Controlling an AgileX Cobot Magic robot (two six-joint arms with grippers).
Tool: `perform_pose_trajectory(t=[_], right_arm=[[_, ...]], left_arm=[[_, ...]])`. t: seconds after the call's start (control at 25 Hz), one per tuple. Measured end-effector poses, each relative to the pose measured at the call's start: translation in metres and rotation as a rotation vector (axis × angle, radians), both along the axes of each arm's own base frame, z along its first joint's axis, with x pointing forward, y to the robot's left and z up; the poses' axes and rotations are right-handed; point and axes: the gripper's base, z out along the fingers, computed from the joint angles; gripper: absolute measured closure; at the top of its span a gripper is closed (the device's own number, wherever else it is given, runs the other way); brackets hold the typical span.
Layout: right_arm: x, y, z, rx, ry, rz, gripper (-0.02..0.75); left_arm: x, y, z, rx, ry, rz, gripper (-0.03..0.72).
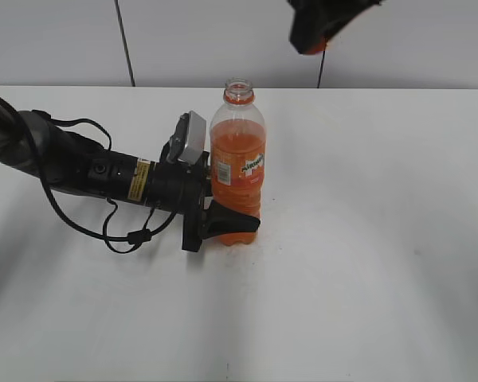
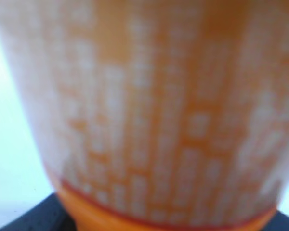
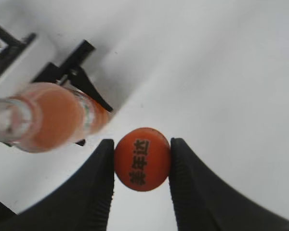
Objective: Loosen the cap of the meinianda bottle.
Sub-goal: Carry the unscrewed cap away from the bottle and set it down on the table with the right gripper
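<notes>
Right pincer [image 3: 142, 163] grips cap [image 3: 142, 159] above white table [image 1: 366, 239]; left pincer [image 1: 223, 223] clamps bottle [image 1: 237, 159] (uncapped).

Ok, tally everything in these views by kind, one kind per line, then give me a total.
Bottles: 1, the meinianda bottle, open at the neck, upright on the table.
Caps: 1, the cap, off the bottle, pinched in the right tool.
Tools: 2, the right one and the left tool, clamped low on the bottle.
Tables: 1.
Total: 5.
</notes>
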Motion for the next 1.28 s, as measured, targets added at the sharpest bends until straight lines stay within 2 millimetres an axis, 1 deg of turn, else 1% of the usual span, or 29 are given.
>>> perform_pose_trajectory(t=[0.04,0.16,0.24,0.28,0.44,0.56,0.64,0.8,1.16,1.28], right_arm=[[0.004,-0.014,-0.006,0.0,0.031,-0.066,0.472],[0.008,-0.054,-0.029,-0.005,0.107,-0.223,0.472],[0.004,-0.078,-0.046,0.019,0.137,-0.309,0.472],[0.001,-0.09,-0.049,0.045,0.131,-0.354,0.472],[-0.02,-0.134,-0.077,0.096,0.125,-0.517,0.472],[-0.038,-0.157,-0.105,0.093,0.133,-0.607,0.472],[-0.049,-0.166,-0.129,0.09,0.164,-0.654,0.472],[-0.06,-0.171,-0.167,0.071,0.195,-0.697,0.472],[-0.044,-0.174,-0.222,0.038,0.214,-0.74,0.472],[-0.043,-0.174,-0.233,0.027,0.232,-0.746,0.472]], left_arm=[[0.0,0.0,0.0,0.0,0.0,0.0,0.288],[0.0,0.0,0.0,0.001,0.0,-0.001,0.288],[0.0,0.0,0.0,0.001,0.0,-0.001,0.288],[0.0,0.0,0.0,0.001,0.0,-0.001,0.288],[0.0,0.0,0.0,0.001,0.0,-0.002,0.288],[0.0,0.0,0.0,0.001,-0.001,-0.002,0.288],[0.0,0.0,0.0,0.001,-0.002,-0.002,0.288],[0.0,0.0,0.0,0.001,-0.001,-0.002,0.288],[0.0,0.0,0.0,0.001,-0.001,-0.002,0.288],[0.0,0.0,0.0,0.0,-0.001,-0.001,0.288]])
